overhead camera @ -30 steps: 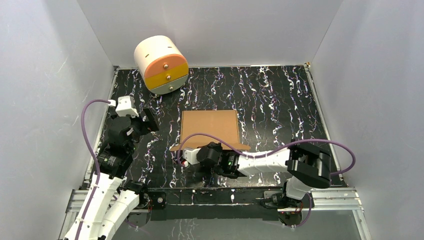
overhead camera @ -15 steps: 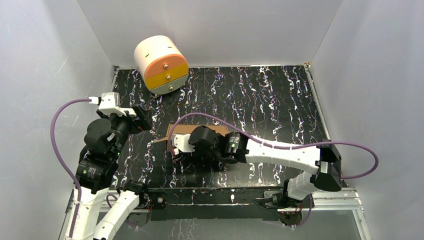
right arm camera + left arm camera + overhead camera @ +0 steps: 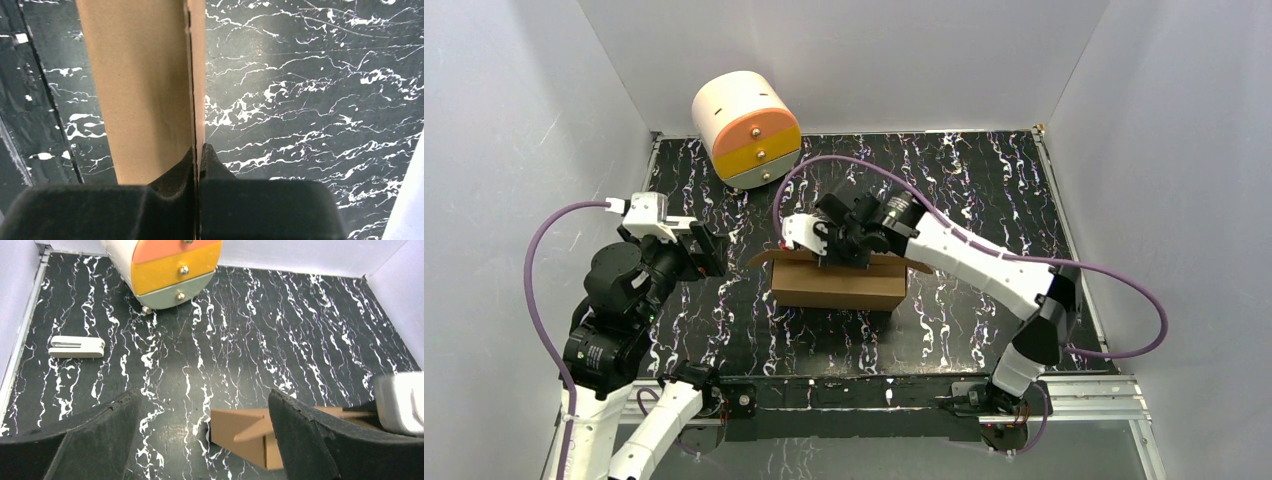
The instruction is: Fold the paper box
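Left gripper (image 3: 707, 248) hangs over the left side of the table (image 3: 984, 190), jaws spread wide and nothing between them. Its wrist cam shows a small flat white gadget (image 3: 77, 346) lying far left, can't tell what it is. The cream drum-shaped cabinet (image 3: 746, 128) with orange and yellow drawers sits in the far left corner. The paper box (image 3: 839, 287) is mid-table, one brown panel stood up facing the near edge, flaps poking out at both upper ends. Right gripper (image 3: 832, 245) is pinched tight on that panel's top edge.
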`<state>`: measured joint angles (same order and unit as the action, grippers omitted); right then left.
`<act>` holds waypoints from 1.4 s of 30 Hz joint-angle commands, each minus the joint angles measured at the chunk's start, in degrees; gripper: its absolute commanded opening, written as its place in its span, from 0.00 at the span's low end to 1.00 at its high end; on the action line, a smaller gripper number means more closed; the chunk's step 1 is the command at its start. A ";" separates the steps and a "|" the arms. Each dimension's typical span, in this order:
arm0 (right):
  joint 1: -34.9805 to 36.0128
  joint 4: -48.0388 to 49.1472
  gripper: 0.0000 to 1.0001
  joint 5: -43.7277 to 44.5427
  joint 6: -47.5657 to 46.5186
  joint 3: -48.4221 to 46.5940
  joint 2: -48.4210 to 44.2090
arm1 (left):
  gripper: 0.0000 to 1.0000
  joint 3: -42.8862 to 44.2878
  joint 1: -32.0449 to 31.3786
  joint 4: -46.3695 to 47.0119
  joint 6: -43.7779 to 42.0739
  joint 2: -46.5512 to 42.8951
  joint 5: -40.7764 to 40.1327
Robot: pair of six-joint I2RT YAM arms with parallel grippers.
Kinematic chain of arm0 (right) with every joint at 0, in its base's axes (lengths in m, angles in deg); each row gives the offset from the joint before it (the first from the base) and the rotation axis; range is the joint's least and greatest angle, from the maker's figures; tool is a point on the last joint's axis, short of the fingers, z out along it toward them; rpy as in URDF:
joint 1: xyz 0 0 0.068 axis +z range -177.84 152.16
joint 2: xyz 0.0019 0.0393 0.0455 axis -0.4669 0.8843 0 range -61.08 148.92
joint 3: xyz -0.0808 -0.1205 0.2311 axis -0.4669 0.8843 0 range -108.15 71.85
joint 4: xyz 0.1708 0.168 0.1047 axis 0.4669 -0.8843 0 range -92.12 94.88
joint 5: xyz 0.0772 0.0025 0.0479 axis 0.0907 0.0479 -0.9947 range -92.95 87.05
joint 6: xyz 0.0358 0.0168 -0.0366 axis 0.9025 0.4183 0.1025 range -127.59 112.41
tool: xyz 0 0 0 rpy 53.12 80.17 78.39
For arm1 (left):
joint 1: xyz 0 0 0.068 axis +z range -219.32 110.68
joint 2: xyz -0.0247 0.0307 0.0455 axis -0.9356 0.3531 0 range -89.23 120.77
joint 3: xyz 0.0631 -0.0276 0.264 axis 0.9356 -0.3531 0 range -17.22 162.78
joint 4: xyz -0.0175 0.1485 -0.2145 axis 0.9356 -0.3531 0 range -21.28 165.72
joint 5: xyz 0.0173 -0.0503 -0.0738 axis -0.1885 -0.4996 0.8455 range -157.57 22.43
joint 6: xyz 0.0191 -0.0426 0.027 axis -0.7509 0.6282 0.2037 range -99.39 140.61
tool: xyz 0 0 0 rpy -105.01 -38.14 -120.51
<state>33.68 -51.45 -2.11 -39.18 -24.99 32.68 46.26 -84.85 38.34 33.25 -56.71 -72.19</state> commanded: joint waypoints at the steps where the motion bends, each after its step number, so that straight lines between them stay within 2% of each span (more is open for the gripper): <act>1: -3.87 -2.50 0.02 -4.84 -3.40 -4.69 3.27 | 0.93 -0.82 0.28 -1.30 -0.85 1.49 2.47; 10: -8.32 -2.73 0.14 -4.42 -6.89 -10.53 9.68 | 0.93 -4.51 0.25 1.81 0.80 6.66 6.96; 13: -8.57 -2.92 0.23 -3.83 -6.84 -12.06 10.07 | 0.93 -4.88 0.26 2.72 0.68 7.99 7.64; 16: -8.63 -1.10 0.31 -4.42 -6.57 -11.31 8.17 | 0.93 -4.88 0.24 3.46 -0.05 9.21 8.50; 22: -8.72 2.14 0.51 -4.40 -3.05 -9.54 3.58 | 0.94 -4.10 0.27 3.49 -1.79 11.68 10.42; 27: -8.85 10.36 0.65 -2.65 2.17 -2.92 -4.60 | 0.94 -3.36 0.26 2.93 -3.30 13.60 12.84; 34: -9.38 13.15 0.71 4.73 13.46 6.05 -15.45 | 0.93 -1.14 0.24 0.27 -5.93 15.98 13.49; 42: -10.98 13.80 0.70 12.51 23.68 18.40 -27.31 | 0.92 1.43 0.31 -2.15 -7.72 19.71 13.47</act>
<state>23.85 -39.98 5.47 -22.83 -10.41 10.05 44.80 -84.85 38.42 27.20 -38.51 -60.26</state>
